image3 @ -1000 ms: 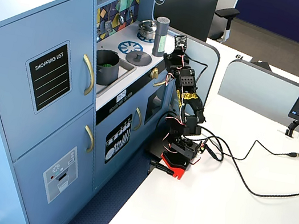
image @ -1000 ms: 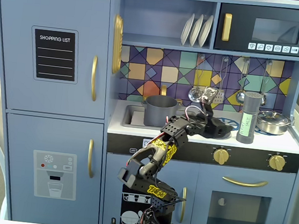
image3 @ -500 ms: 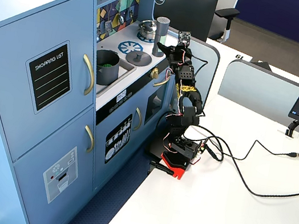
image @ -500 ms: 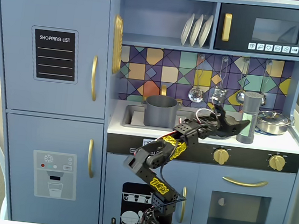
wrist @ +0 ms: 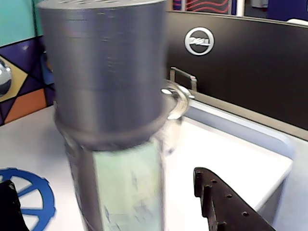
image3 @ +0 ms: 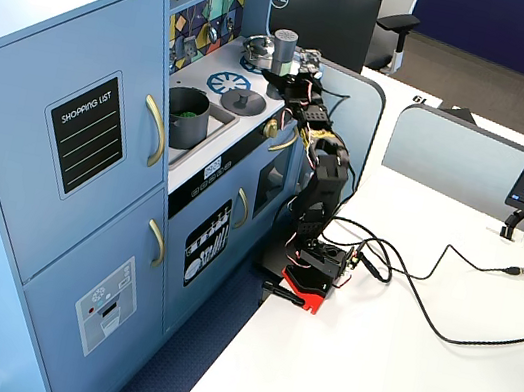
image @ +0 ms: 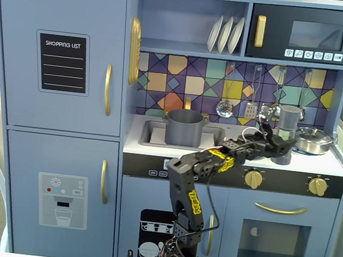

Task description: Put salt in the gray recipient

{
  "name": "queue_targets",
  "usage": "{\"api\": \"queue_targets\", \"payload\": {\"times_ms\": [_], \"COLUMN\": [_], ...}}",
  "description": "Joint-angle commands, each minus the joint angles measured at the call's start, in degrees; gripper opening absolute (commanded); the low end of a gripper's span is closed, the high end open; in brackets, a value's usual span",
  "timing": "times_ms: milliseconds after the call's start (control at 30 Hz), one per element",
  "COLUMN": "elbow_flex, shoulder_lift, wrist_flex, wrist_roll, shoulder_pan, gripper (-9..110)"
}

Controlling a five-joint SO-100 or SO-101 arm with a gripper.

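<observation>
The salt is a tall dark-gray shaker with a lighter cap, standing on the right of the toy counter. It fills the wrist view, blurred, with its pale green label facing me. It also shows in another fixed view. My gripper is open around its lower body, and a gap shows between the shaker and the right finger. The gray recipient, a matte pot with side handles, sits in the sink at the left and holds something green.
A shiny silver pan stands right behind the shaker, its handle loop close to it. A flat gray lid with a knob lies on the counter in front of the left burner ring. A blue burner ring is left of the shaker. Utensils hang on the back wall.
</observation>
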Motion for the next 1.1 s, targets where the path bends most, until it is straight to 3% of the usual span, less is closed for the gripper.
{"api": "queue_targets", "payload": {"times_ms": [0,200,367,567,700,900,1067], "elbow_flex": [-13.1,-22.32,-25.22,-22.15,-22.76,-20.04,-18.46], "shoulder_lift": [-6.59,-15.56,-18.11,-7.03,4.22,17.23,19.95], "wrist_flex": [-1.49,-2.9,-5.19,-4.04,6.42,22.85,27.95], "wrist_roll": [-1.23,-2.55,1.32,17.58,33.31,65.92,86.57], "shoulder_pan": [-1.14,-1.76,-3.69,-5.63,-10.2,-24.43,-36.47], "gripper": [49,42,0,0,0,0,0]}}
